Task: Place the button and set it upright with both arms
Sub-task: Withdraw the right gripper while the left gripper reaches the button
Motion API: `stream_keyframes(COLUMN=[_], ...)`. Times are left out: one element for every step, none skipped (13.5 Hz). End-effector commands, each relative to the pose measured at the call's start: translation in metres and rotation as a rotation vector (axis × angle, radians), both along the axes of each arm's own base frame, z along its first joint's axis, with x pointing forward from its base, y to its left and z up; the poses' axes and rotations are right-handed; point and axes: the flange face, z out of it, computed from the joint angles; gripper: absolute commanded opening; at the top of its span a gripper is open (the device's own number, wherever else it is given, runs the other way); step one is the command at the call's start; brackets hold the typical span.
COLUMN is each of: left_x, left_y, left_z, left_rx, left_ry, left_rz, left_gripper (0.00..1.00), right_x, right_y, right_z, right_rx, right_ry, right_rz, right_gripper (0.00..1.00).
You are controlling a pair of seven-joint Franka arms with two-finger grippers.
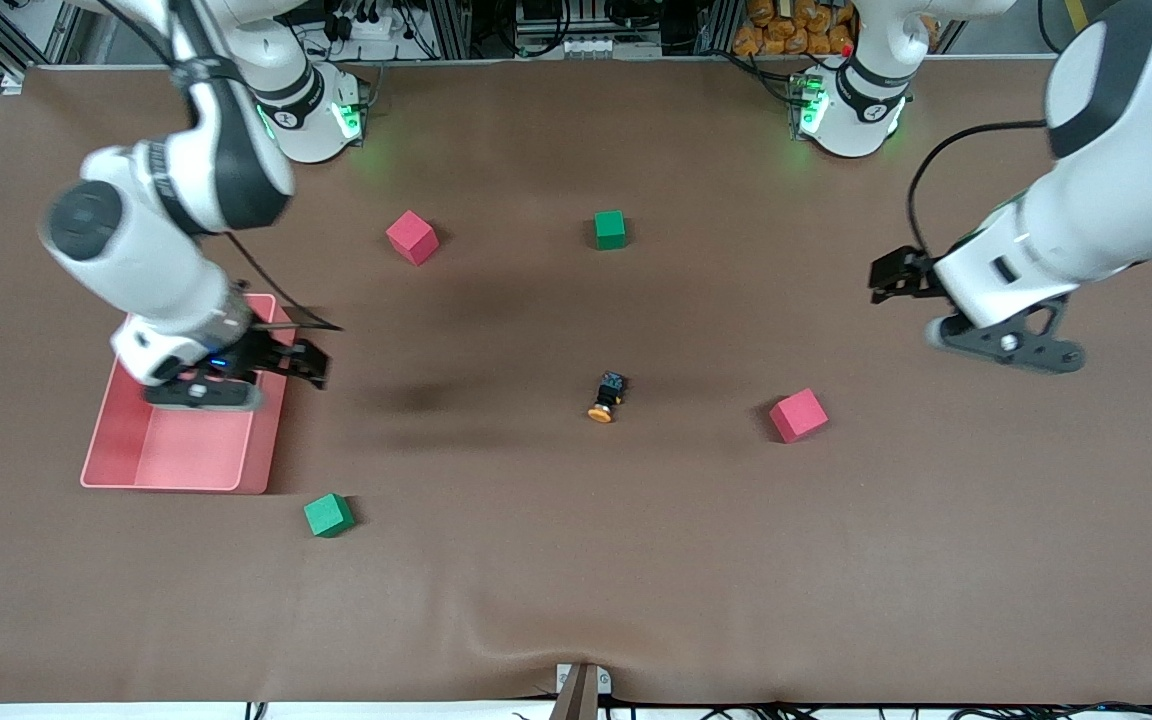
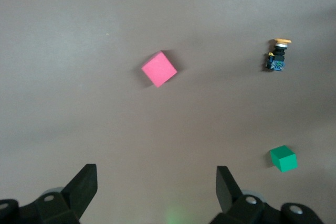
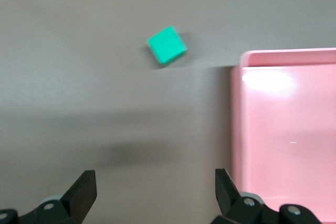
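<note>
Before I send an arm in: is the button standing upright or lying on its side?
Lying on its side. The button rests on the table, orange cap pointing sideways toward the front camera, dark body flat along the cloth.

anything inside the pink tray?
The pink tray shows only bare floor where visible. The right hand hangs open over its edge, and that arm covers the tray's end toward the bases, so that part is unknown.
</note>
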Motion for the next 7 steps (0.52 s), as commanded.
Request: stream_keyframes(left_x=[0.012, 0.014, 0.015, 0.011, 0.009, 0.009, 0.009], left_y=[-0.031, -0.038, -0.048, -0.064, -0.078, -0.087, -0.095], left_z=[-0.014, -0.019, -0.025, -0.030, -0.039, -0.041, -0.045], left_rx=[0.003, 0.007, 0.015, 0.029, 0.056, 0.063, 0.063], left_ry=[0.014, 0.019, 0.025, 0.030, 0.033, 0.018, 0.008], left_rz=[-0.031, -0.024, -0.001, 0.039, 0.059, 0.062, 0.069], left_gripper=[1.00, 1.00, 1.00, 1.00, 1.00, 1.00, 1.00], right_x=[-0.037, -0.039, -0.040, -0.043, -0.045, -0.047, -0.048], right_y=[-0.051, -0.068, -0.081, -0.093, -0.101, -0.102, -0.102], right_z=[0.010, 0.015, 0.021, 0.025, 0.028, 0.034, 0.043], right_rx=[-0.010, -0.015, -0.021, -0.027, -0.028, -0.027, -0.025], right_ry=[-0.048, -0.050, -0.054, -0.051, -0.043, -0.034, -0.026], right_rz=[0.064, 0.078, 0.102, 0.125, 0.131, 0.131, 0.132], right_gripper=[1.00, 1.00, 1.00, 1.00, 1.00, 1.00, 1.00])
